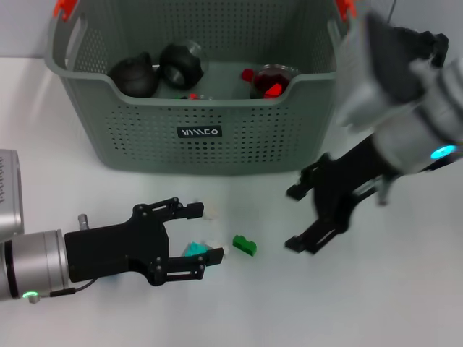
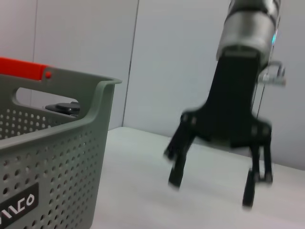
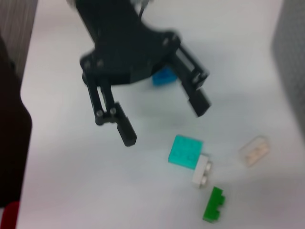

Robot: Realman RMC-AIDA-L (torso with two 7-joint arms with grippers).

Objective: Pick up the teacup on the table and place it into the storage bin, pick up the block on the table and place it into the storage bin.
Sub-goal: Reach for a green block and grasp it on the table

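Storage bin sits at the desk's far side, already holding dark teaware. Blocks lie loose in front: teal block, green block. Left end effector hovers near the teal block, fingers apart, holding nothing. Right end effector hovers nearby, fingers spread, empty.

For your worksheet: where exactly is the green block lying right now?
In the head view the green block lies on the white table in front of the storage bin, between the left hand and the right hand, just beside a teal block.
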